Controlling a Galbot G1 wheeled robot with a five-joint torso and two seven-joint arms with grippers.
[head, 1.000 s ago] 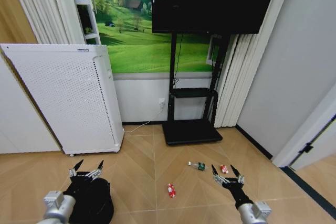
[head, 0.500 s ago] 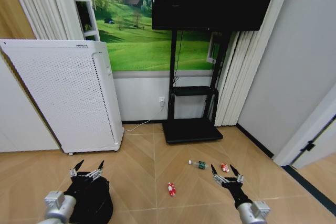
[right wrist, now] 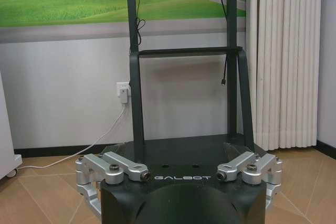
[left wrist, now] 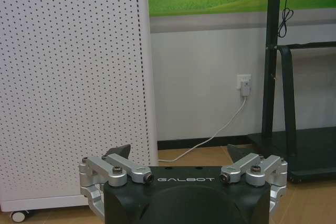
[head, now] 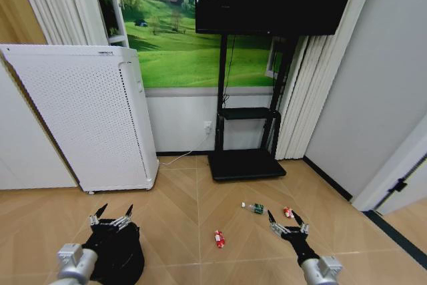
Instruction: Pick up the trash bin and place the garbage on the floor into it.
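bins: one trash bin [head: 119,258] | red wrappers: two [head: 218,239] [head: 287,212] | bottles: one [head: 253,207]

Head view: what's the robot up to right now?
Both arms are held out low with the tools open and holding nothing. The left tool hovers over the small round black plastic trash bin on the wooden floor. The right tool points toward the litter: a small clear bottle with a green label and two red-and-white crumpled wrappers. Nothing is picked up yet.

Black trash bin [head: 119,258] upright on floor, three garbage pieces [head: 218,238] scattered apart
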